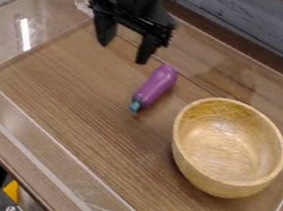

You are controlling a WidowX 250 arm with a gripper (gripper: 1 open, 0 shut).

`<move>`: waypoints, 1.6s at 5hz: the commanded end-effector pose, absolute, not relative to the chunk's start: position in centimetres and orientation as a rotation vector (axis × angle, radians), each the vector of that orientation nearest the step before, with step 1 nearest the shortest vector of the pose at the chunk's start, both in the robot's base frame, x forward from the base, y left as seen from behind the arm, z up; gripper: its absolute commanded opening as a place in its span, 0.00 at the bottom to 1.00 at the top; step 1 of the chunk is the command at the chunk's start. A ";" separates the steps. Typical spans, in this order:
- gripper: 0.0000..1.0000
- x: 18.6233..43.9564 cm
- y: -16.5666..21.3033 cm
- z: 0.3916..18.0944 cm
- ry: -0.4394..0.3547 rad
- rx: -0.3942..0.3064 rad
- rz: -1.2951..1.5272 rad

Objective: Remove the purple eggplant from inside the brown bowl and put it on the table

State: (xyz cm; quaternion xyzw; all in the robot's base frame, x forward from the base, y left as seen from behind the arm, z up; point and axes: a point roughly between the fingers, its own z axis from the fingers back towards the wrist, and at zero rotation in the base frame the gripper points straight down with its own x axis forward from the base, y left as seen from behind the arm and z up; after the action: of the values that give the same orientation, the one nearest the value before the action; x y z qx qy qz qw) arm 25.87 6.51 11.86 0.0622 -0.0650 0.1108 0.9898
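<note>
The purple eggplant [155, 86] lies flat on the table [75, 117], its teal stem end toward the front left, just left of the brown bowl [230, 147]. The bowl's hollow holds nothing. My gripper [123, 42] hangs open above the table behind and to the left of the eggplant, its two black fingers spread apart with nothing between them. A clear gap separates it from the eggplant.
Low clear acrylic walls [27, 34] border the table on the left, the front and the right. A grey plank wall [252, 19] runs behind the table. The bowl sits close to the right acrylic wall.
</note>
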 end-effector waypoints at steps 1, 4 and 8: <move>1.00 26.4 8.9 13.8 -0.218 0.129 0.221; 1.00 26.6 10.6 12.2 -0.224 0.126 0.203; 1.00 27.3 9.6 10.2 -0.226 0.125 0.149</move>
State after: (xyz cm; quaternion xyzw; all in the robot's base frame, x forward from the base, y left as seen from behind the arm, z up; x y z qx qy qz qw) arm 26.99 9.22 8.96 0.0555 -0.0912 0.0711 0.9917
